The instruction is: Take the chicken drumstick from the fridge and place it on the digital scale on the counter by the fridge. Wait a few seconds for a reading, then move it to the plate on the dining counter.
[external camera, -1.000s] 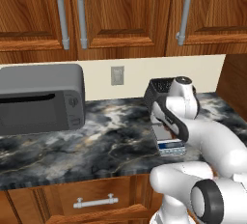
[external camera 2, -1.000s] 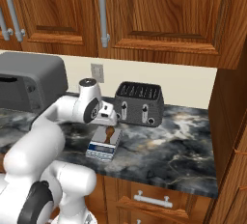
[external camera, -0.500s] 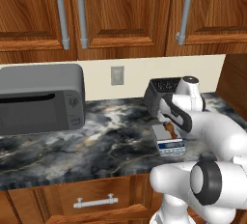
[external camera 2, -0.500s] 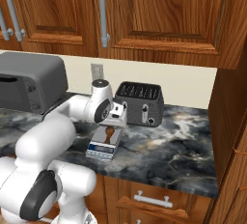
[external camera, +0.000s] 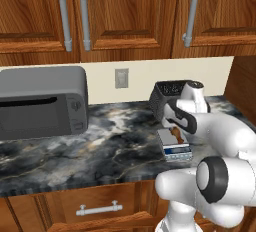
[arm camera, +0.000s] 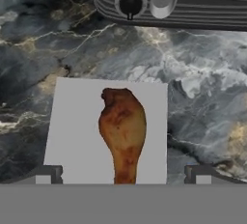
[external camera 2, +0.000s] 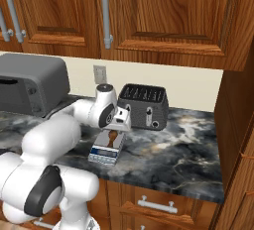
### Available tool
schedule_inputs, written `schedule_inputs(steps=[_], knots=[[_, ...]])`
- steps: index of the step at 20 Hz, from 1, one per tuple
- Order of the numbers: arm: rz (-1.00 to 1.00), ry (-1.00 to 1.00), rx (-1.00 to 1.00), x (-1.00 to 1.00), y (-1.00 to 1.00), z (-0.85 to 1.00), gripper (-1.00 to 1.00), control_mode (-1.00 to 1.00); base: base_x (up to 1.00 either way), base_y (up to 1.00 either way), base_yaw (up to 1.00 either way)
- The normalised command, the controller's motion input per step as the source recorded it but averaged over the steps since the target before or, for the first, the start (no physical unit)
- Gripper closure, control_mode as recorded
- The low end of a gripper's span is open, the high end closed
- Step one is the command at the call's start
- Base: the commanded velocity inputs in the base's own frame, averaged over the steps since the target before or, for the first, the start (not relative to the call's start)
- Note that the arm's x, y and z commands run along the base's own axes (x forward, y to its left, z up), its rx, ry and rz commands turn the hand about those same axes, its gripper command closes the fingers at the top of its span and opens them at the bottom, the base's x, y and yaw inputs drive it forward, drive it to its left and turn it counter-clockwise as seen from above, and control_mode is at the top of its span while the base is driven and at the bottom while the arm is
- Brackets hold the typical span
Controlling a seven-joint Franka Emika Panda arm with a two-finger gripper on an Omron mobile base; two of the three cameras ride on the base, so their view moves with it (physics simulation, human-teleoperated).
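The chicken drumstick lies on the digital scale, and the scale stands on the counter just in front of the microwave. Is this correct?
Not quite. The chicken drumstick does lie on the digital scale, but the scale stands in front of the dark toaster, not the microwave, which sits far along the counter. The right base view shows this.

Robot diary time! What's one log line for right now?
phase: weighing | chicken drumstick: lying on digital scale | gripper: open, fingers either side, not gripping | toaster: behind scale

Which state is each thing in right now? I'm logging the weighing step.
chicken drumstick: lying flat on the scale
digital scale: on the counter, loaded
gripper: open, fingers apart above the scale
toaster: upright, behind the scale
cabinet doors: shut
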Motion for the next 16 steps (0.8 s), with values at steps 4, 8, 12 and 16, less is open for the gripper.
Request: schedule_inputs(steps=[4, 8, 12, 16], knots=[[0.00, 0.00, 0.00, 0.28, 0.02, -0.39, -1.00, -1.00, 0.00, 0.00, 0.00], [0.00, 0.00, 0.00, 0.30, 0.00, -0.38, -1.00, -1.00, 0.00, 0.00, 0.00], [0.00, 0.01, 0.00, 0.16, 0.00, -0.20, -1.00, -1.00, 0.00, 0.00, 0.00], [0.00, 0.02, 0.00, 0.11, 0.00, -0.15, -1.00, -1.00, 0.00, 0.00, 0.00]])
